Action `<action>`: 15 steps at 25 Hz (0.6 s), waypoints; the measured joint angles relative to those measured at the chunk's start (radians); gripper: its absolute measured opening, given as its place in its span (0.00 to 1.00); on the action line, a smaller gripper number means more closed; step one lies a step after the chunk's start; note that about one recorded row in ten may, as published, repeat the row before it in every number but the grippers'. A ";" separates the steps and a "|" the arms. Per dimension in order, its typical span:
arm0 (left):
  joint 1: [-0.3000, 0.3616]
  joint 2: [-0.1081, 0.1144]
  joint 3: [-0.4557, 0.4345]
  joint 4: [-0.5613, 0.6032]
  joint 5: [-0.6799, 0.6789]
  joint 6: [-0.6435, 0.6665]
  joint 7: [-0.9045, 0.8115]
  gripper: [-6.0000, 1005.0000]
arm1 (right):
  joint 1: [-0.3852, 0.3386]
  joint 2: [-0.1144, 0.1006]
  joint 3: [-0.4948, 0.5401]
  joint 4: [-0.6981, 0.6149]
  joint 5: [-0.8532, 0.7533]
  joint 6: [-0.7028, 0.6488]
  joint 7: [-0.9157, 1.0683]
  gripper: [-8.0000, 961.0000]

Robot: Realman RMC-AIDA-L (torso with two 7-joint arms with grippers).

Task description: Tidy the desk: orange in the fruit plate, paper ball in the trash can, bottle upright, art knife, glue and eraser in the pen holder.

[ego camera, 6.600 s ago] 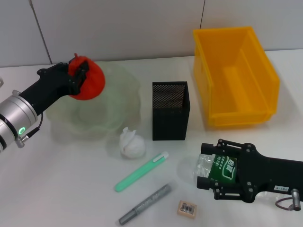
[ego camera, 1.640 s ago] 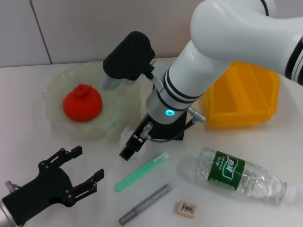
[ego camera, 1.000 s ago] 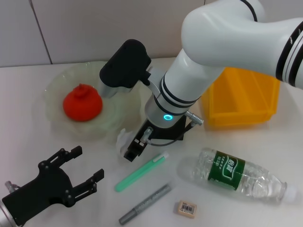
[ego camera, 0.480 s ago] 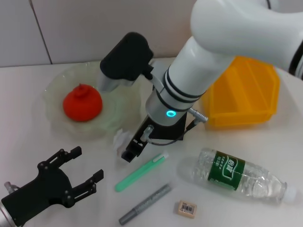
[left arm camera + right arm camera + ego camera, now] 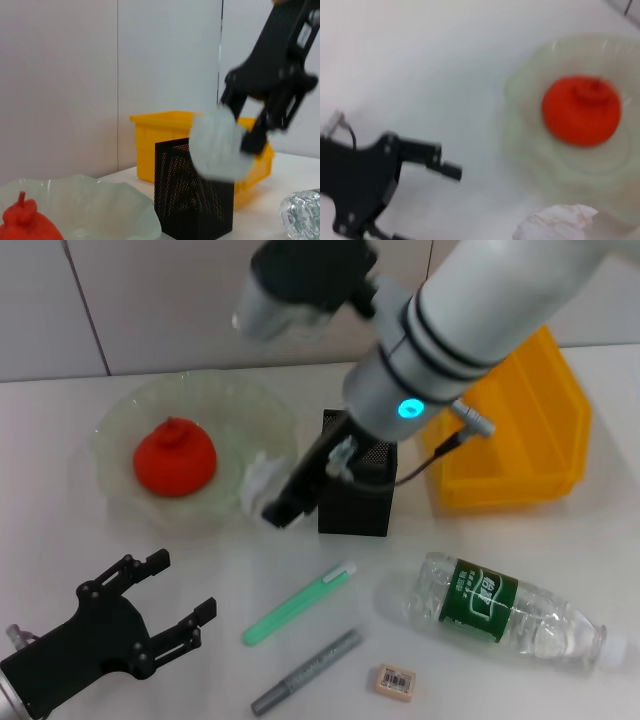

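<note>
Here the right gripper [image 5: 268,492] jaws clamp the paper ball [image 5: 257,478]; left gripper [image 5: 170,600] jaws spread.

Looks like a lab or office test bench: plain white table [image 5: 60,540], bare grey panelled wall [image 5: 150,300], nothing homey.

The head camera looks forward and down from above the near edge of the table [image 5: 60,530], taking in everything up to the far wall. The left wrist camera sits low near the tabletop, facing level across the scene, close to the pen holder [image 5: 192,192] with the trash can [image 5: 162,145] behind it. The right wrist camera hangs high, facing steeply down. All three share the orange [image 5: 175,457] [image 5: 25,225] [image 5: 581,110] in the fruit plate [image 5: 120,420] [image 5: 100,200] [image 5: 525,90].
</note>
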 joint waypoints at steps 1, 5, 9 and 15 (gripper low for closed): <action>0.000 0.000 0.000 0.000 0.000 0.001 0.000 0.83 | -0.006 -0.001 0.022 0.029 -0.002 -0.016 0.000 0.53; 0.002 0.000 -0.001 0.000 0.001 0.002 -0.001 0.83 | -0.036 -0.001 0.129 0.145 -0.040 -0.086 0.001 0.53; 0.002 0.000 -0.003 0.001 0.000 0.002 -0.003 0.83 | -0.089 -0.001 0.212 0.258 -0.133 -0.117 0.002 0.53; -0.001 0.001 -0.003 0.007 -0.002 0.003 -0.009 0.83 | -0.184 -0.003 0.365 0.382 -0.244 -0.107 -0.003 0.53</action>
